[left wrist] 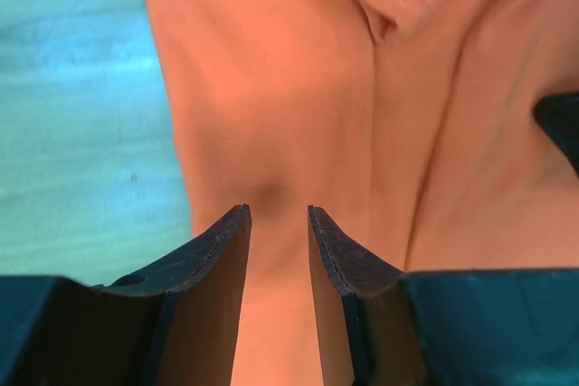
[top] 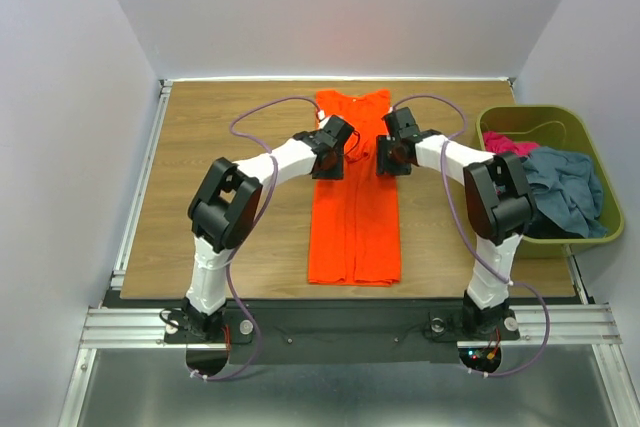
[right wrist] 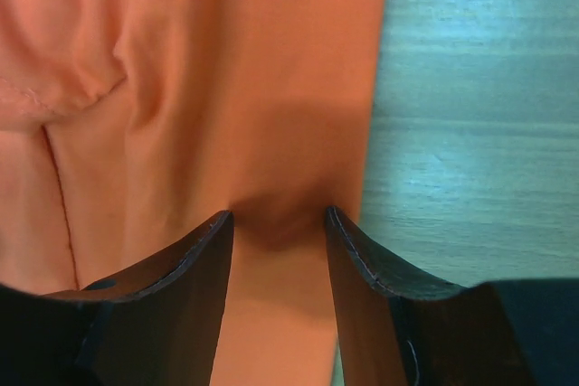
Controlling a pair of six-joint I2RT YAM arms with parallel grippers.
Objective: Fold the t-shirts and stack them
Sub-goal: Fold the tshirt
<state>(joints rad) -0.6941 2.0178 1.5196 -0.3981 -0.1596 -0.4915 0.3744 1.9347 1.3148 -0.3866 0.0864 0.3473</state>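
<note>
The orange t-shirt (top: 353,197) lies folded lengthwise mid-worktop (top: 220,147), both claws (left wrist: 279,214) (right wrist: 279,216) slightly parted over it, gripping nothing. Beside it, the tub (top: 530,119) holds blue-grey (top: 565,192) and pink (top: 508,144) shirts, unfolded.

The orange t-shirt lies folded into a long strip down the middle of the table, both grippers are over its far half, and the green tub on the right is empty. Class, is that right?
Not quite: the green tub is not empty. The top external view shows a magenta-pink shirt and a blue-grey shirt in it. The orange t-shirt does lie as a long strip, with the left gripper and right gripper over its far half.
</note>
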